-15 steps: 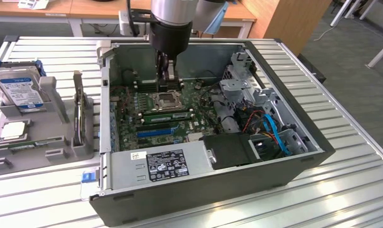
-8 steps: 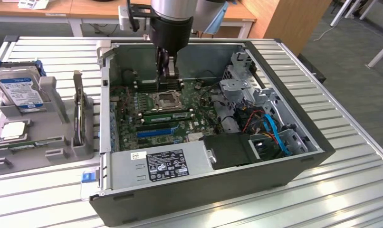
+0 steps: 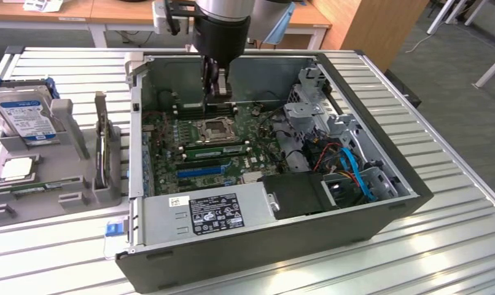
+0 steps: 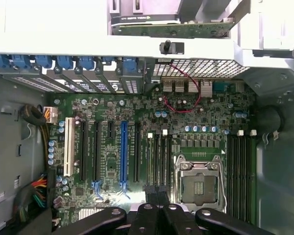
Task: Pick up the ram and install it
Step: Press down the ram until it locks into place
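Note:
The ram (image 3: pixel 36 187), a thin green stick, lies flat in the grey holder (image 3: pixel 77 198) on the table, at the exterior view's left of the open computer case (image 3: pixel 256 258). My gripper (image 3: pixel 217 92) hangs inside the case, above the motherboard (image 3: pixel 169 132) and high over the near memory slots. In the wrist view the gripper (image 4: pixel 159 192) is shut, its dark fingers pressed together with nothing between them. They point toward the black memory slots (image 4: pixel 158 159) beside the empty processor socket (image 4: pixel 198 183).
The holder also carries a silver hard drive with a blue label (image 3: pixel 24 114) and a small square processor chip (image 3: pixel 14 169). Inside the case sit a power supply (image 3: pixel 210 212), blue and red cables (image 3: pixel 354 172) and a drive cage (image 3: pixel 313 107). Case walls ring the motherboard.

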Robot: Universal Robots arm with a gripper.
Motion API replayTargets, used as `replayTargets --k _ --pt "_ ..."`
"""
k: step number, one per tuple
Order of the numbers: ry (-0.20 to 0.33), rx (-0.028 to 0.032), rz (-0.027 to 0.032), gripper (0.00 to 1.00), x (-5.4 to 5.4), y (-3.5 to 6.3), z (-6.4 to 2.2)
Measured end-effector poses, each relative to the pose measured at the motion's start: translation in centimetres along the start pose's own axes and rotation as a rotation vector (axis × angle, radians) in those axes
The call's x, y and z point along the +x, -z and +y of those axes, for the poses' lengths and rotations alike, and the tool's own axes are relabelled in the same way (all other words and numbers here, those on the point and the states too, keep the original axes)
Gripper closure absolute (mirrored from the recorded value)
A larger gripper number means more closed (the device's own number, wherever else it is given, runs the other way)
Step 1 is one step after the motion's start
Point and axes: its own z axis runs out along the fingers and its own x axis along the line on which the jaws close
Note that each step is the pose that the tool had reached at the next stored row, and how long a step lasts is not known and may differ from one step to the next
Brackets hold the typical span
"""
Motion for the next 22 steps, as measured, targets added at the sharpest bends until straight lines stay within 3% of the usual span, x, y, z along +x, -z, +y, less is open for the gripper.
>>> replayTargets --k 11,22 --pt "0.000 0.0000 0.0002 0.90 0.0 0.16 -0.06" --pt "0.000 0.0000 0.0001 0.90 0.0 0.23 -1.49"
